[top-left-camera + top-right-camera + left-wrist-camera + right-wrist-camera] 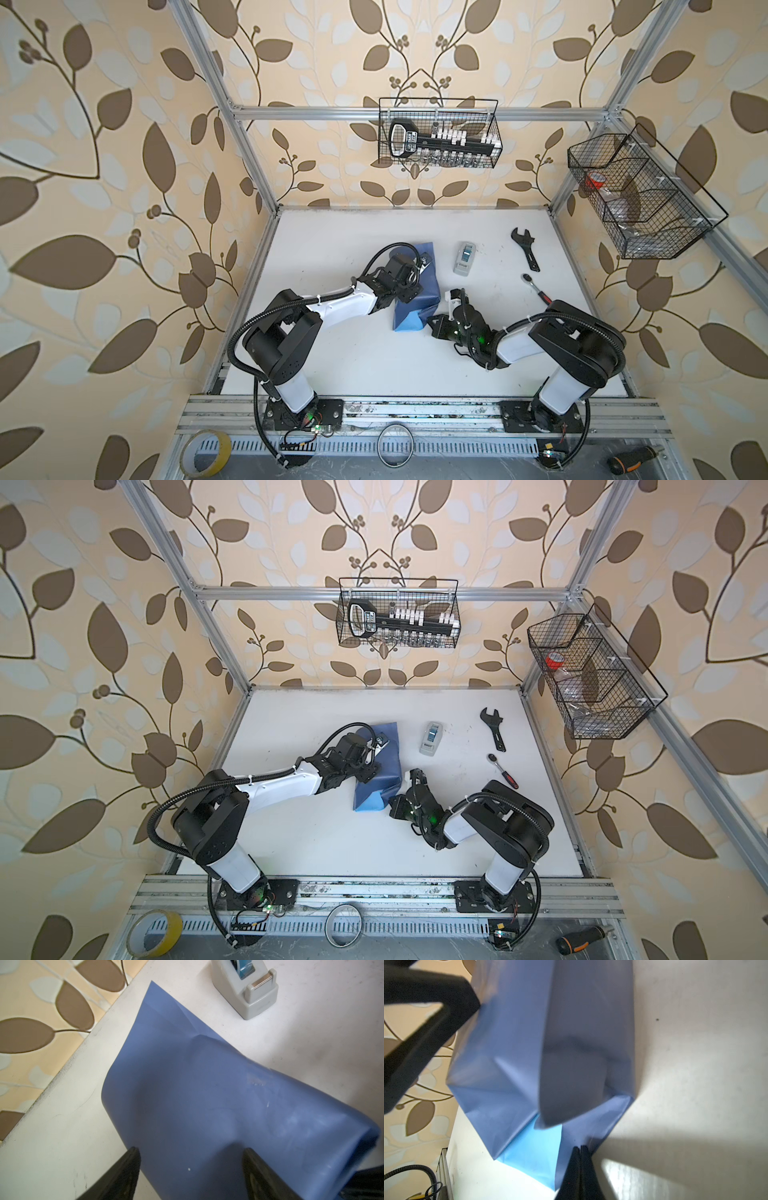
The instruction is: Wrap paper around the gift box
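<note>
Closing the end flaps is judged the step in hand. The paper [428, 291] is folded round the gift box, which is hidden inside it near the middle of the table [353, 365]. One end shows creased diagonal folds and a light-blue flap lying flat.

Next move, by judgement: fold that flap up against the end and hold it there until tape from the tape dispenser [245, 991] can fix it.

Left gripper [191, 1150] reaches down over the package's top, its fingers spread wide astride the paper and clasping nothing. Right gripper [580, 1148] sits low, pointing at the unfinished end. Its fingers are closed together at the flap's edge; whether paper is caught between them cannot be told.
</note>
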Motion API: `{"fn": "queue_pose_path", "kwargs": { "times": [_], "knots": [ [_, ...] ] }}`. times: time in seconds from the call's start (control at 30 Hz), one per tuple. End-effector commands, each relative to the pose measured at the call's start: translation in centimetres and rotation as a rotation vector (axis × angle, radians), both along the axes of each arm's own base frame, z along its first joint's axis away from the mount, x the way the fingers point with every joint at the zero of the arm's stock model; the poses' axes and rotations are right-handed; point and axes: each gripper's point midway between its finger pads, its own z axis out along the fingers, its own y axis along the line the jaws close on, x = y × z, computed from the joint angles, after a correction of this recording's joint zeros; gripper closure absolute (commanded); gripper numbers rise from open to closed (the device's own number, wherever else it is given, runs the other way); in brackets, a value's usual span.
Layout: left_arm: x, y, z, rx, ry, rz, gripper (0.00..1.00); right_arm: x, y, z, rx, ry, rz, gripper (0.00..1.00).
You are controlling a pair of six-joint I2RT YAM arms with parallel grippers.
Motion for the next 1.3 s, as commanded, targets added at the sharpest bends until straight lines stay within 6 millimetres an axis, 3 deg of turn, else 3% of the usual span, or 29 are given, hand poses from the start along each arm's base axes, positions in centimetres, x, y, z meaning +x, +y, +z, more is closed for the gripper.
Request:
{"fn": "queue_pose_path", "kwargs": {
  "times": [0.0,0.23,0.57,0.9,1.1,1.27],
  "knots": [
    [-2.5,2.6,-4.1,0.151,0.123,-0.013,0.20,-2.1,-1.5,-2.8,-0.084,0.094,0.004,0.96],
    [-2.5,2.6,-4.2,0.154,0.123,-0.014,0.20,-1.4,-1.1,-2.9,-0.084,0.087,0.010,0.96],
    [-2.4,2.6,-4.3,0.157,0.124,-0.012,0.20,-2.1,-0.5,-2.4,-0.092,0.084,0.052,0.96],
    [-2.4,2.5,-4.2,0.157,0.123,-0.016,0.20,0.6,-1.4,0.9,-0.106,0.003,0.024,0.96],
    [-2.5,2.5,-4.4,0.161,0.129,-0.017,0.20,1.2,-0.2,1.5,-0.076,-0.013,0.046,0.96],
    [-2.4,2.6,-4.4,0.161,0.128,-0.016,0.20,1.4,0.0,0.4,-0.091,-0.001,0.052,0.96]
  ]
}}
